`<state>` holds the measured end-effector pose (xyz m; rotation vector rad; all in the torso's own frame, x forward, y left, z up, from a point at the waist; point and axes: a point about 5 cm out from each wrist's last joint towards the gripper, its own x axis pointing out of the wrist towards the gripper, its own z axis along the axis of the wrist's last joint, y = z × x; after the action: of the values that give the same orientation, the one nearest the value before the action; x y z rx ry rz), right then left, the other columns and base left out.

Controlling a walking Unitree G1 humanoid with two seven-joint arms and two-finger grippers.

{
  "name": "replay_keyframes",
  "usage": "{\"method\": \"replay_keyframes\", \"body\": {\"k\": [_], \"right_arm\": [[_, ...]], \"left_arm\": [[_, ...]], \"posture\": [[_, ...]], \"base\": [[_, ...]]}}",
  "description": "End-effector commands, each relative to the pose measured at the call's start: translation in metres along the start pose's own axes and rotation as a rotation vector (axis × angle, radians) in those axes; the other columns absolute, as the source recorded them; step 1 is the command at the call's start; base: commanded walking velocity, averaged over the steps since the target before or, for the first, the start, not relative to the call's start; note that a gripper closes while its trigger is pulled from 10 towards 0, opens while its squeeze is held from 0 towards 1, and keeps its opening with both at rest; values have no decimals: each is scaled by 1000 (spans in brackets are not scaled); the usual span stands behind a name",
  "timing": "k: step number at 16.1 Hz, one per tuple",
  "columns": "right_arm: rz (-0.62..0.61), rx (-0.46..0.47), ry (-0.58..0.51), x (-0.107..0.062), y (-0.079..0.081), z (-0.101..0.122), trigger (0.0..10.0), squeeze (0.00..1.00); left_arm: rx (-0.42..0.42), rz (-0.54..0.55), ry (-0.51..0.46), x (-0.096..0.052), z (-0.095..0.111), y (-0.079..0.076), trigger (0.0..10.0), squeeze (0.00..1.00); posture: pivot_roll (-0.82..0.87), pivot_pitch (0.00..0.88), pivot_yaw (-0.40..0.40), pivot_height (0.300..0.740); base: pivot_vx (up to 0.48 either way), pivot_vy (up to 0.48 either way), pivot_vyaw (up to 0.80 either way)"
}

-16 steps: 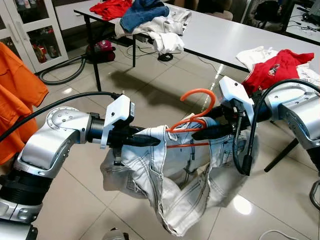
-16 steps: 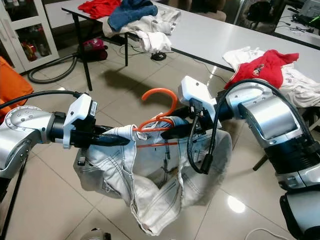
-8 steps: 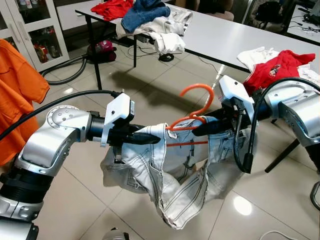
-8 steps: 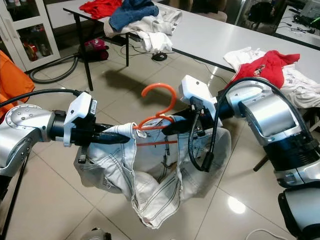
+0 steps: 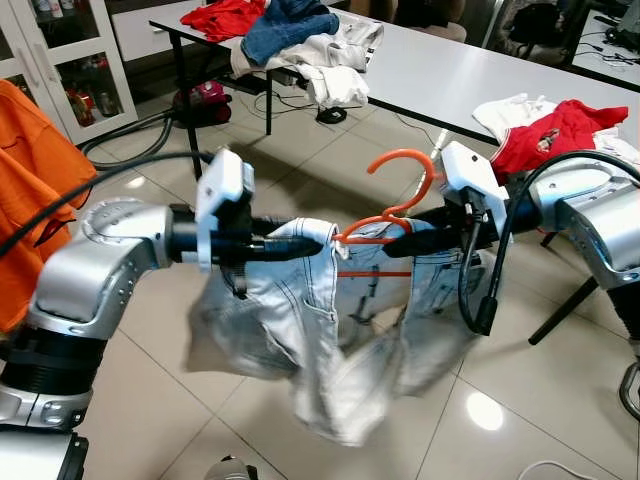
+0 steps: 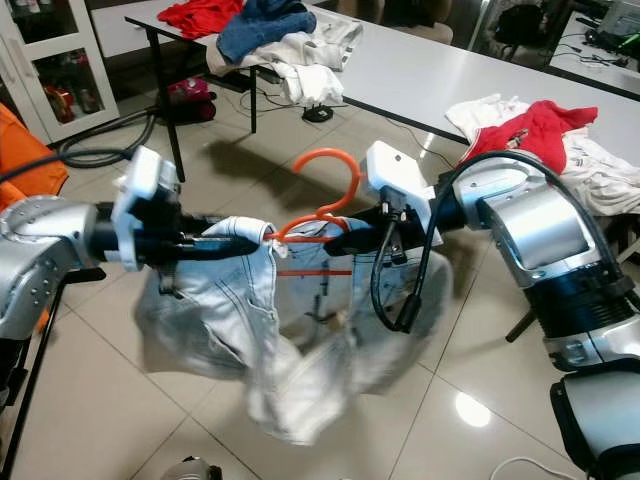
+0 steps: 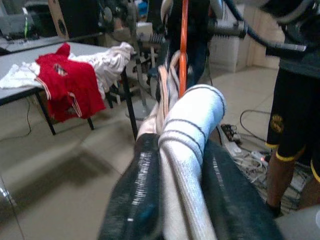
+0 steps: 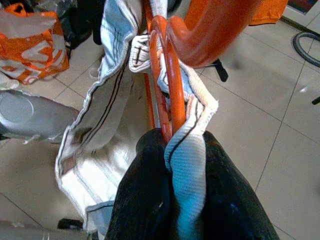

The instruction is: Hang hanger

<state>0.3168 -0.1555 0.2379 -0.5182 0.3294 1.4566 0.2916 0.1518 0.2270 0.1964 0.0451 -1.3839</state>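
- Left arm had lifted since a sec ago; jeans (image 5: 300, 330) swung, lower part blurred, waistband stretched flatter betw. the grippers.
- Left gripper (image 5: 300, 248) fingers clamped on waistband's left end; right gripper (image 5: 395, 246) pinched waistband + orange hanger (image 5: 395, 200) together.
- Hanger sat mid-air betw. arms, hook up, well apart from table (image 5: 440, 70).
- Likely carrying toward a rail; hang step not yet done.

orange hanger (image 5: 392, 205) | hook up, held mid-air | pale jeans (image 5: 310, 330) draped on it, blurred
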Motion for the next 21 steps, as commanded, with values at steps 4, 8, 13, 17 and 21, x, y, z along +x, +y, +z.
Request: {"method": "replay_keyframes", "body": {"k": [4,8,13,17,21], "right_arm": [[-52,4,49,-3,-1,-11,0,0],[-123,9,54,-3,-4,-16,0,0],[-429,118,-32,3,-5,-36,0,0],[-766,293,-175,8,12,-64,0,0],[-1068,414,-117,22,38,-97,10000,0]], "left_arm": [[94,-80,-70,-2,32,-5,10000,1000],[104,-54,-154,-2,47,-1,10000,1000],[98,652,-236,-46,53,39,10000,0],[-15,1058,-90,-90,-22,5,10000,0],[-105,1339,79,-80,-96,-34,10000,0]], "posture": [[-136,0,-75,740],[-140,0,-69,740],[-112,0,-79,740],[-73,0,-100,740],[-53,0,-106,740]], "base": [[0,0,0],[0,0,0],[0,0,0],[0,0,0],[0,0,0]]}}
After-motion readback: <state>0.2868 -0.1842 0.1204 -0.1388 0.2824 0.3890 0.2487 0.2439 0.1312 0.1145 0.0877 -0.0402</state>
